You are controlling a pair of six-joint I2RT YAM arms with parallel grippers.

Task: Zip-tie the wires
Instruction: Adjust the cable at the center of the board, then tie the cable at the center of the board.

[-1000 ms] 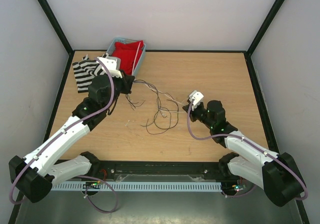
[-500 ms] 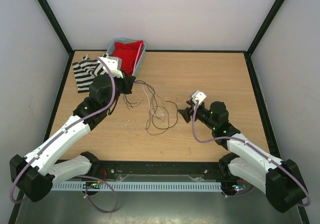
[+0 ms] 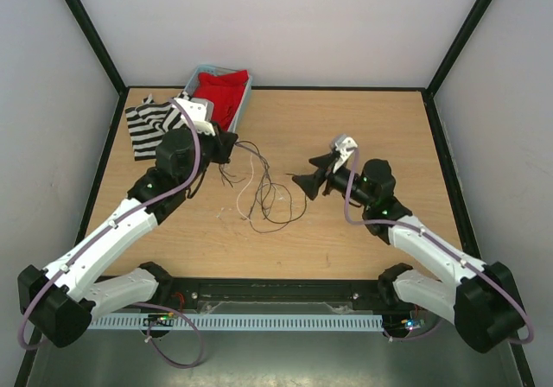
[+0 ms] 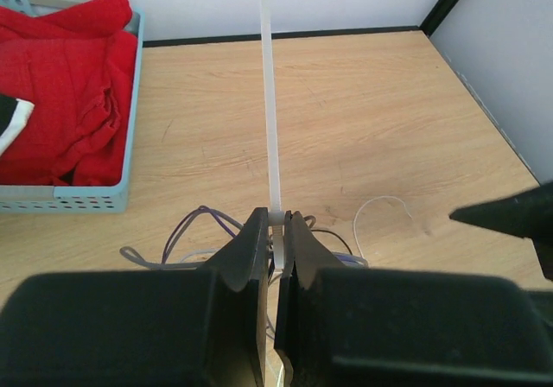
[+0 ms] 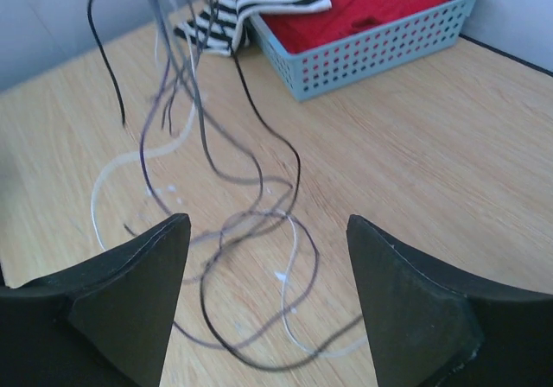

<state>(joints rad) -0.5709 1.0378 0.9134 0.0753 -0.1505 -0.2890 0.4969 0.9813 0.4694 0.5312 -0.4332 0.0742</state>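
My left gripper [image 4: 276, 220] is shut on the lower end of the white zip tie [image 4: 270, 102], which stands straight up and away from the jaws. The wires [image 4: 203, 223] curl just under those jaws. From above, the left gripper [image 3: 228, 145] sits at the table's back left. The thin dark and pale wires [image 3: 270, 199] trail from it down into loose loops mid-table. My right gripper [image 3: 308, 172] points left at those loops, open and empty. In the right wrist view the wires [image 5: 251, 223] lie on the wood between the spread fingers of the right gripper [image 5: 268, 236], some strands hanging from above.
A blue basket [image 3: 244, 100] holding red cloth stands at the back left, its wall [image 5: 389, 41] beyond the wires. A black-and-white striped cloth [image 3: 145, 124] lies left of it. Black frame rails and pale walls edge the table.
The right gripper has opened and let go of the wire ends, then swung to point left. The wires have sprung back left into a tighter heap. The left arm has held still.
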